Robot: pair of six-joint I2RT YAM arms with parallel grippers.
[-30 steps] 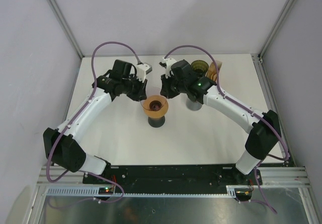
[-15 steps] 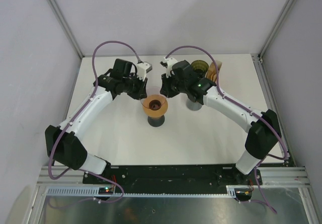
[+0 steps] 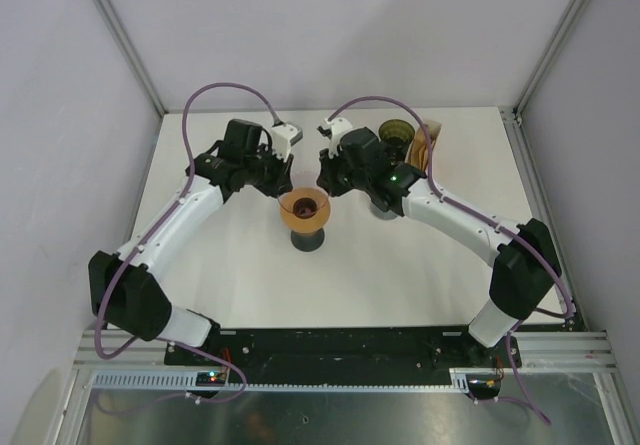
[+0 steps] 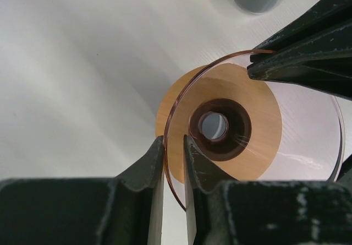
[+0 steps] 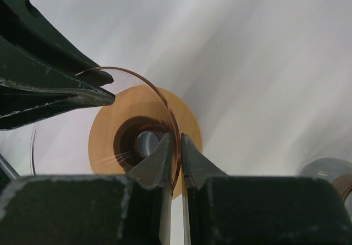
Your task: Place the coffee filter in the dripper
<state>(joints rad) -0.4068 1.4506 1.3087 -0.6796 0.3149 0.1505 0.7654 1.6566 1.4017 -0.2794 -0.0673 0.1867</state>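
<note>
The dripper [image 3: 305,208] is a clear amber cone w/ a thin rim, upright, mouth up, approx. in the middle of the white table [image 3: 400,265]. A dark ring is round its bottom hole. The coffee filter [image 3: 436,130], beige paper, stands at the back right, well apart, not yet in it.

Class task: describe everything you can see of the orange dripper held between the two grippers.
The dripper is a see-through amber cone, plastic-looking, with a thin rim, a dark ring round its centre hole and an orange disc beneath. It is upright near the middle of the table. The left gripper and the right gripper each pinch its rim, on opposite sides. No filter shows inside.
</note>
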